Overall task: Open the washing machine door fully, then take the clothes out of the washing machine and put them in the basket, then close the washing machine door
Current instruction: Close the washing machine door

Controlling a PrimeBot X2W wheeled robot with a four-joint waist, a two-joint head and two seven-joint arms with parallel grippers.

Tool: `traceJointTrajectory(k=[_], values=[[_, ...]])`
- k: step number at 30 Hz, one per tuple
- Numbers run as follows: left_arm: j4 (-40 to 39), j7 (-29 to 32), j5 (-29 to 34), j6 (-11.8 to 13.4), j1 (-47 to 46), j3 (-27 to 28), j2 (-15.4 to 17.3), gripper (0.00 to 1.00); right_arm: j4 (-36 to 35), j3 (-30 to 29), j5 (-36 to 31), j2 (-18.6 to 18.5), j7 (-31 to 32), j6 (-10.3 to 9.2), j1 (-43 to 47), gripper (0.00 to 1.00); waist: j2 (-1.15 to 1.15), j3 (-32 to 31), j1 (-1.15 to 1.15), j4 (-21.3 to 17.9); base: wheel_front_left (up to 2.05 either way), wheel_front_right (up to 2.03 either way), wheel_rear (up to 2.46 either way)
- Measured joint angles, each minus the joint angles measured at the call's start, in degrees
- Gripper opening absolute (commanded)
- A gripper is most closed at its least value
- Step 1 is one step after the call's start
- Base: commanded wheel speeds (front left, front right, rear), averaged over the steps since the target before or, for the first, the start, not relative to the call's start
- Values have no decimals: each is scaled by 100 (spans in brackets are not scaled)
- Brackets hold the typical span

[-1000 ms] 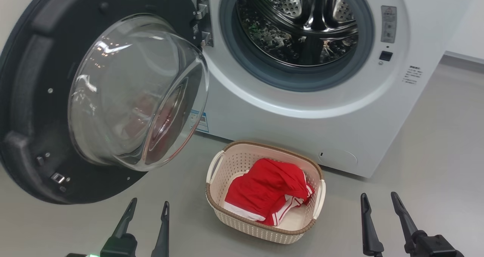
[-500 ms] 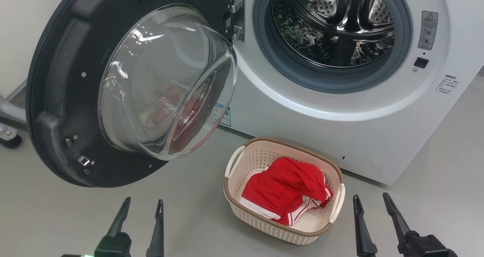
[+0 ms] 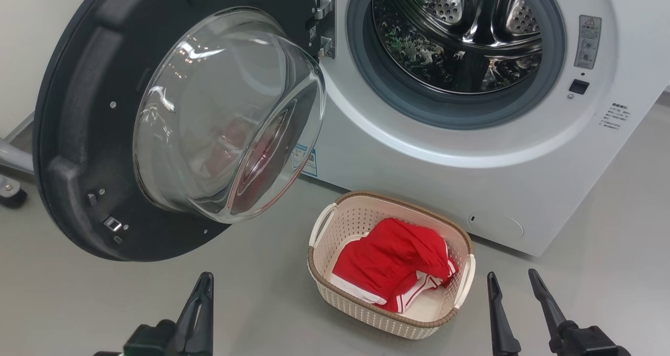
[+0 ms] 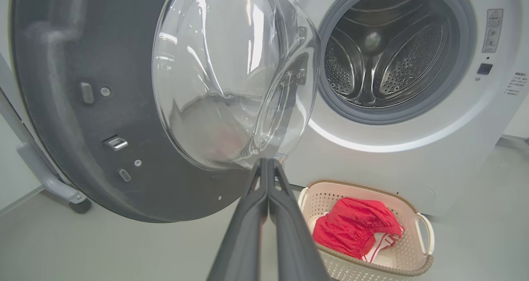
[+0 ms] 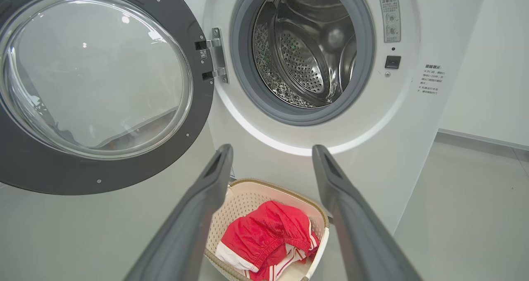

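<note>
Above our left gripper (image 3: pixel 205 281), pinched shut on nothing, the washing machine door (image 3: pixel 73 136) stands wide open. Between both grippers, the clothes (image 3: pixel 392 256) lie in the basket (image 3: pixel 312 266), before the washing machine (image 3: pixel 419 183). Our right gripper (image 3: pixel 512 275) is spread, empty.

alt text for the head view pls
A white washer stands with its round black door swung open to the left, steel drum looking empty. In front, a cream basket holds red clothes. The left gripper is shut, the right gripper open.
</note>
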Motion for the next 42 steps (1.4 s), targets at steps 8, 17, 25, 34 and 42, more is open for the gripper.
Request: traceJointTrajectory(k=[8, 17, 25, 34, 42], values=[[-425, 0, -2363, -679, -8, 0, -118, 0, 22, 0, 0, 0, 0, -1, -18, 100, 0, -6, 0, -6, 0, 0, 0], [-1575, -446, -5277, -1081, 19, -526, -111, 0, 53, 5, -3, -1, 0, -1, -27, 100, 0, -2, 0, -43, 0, 0, 0], [-2242, -493, -7454, -1181, -462, 165, -114, 0, 79, 20, -8, -1, 0, -1, -27, 100, 0, -19, 0, -93, 0, 0, 0], [-2332, -346, -7725, -1087, -1428, 1602, 113, 0, 78, 23, -8, -1, 0, -1, -29, 100, 0, -2, 0, -101, 0, 0, 0], [-1558, -234, -8572, -683, -2298, 2800, 675, 0, 42, 59, -43, -10, 8, -1, -54, 100, 0, 112, 0, -126, 0, 0, 0]])
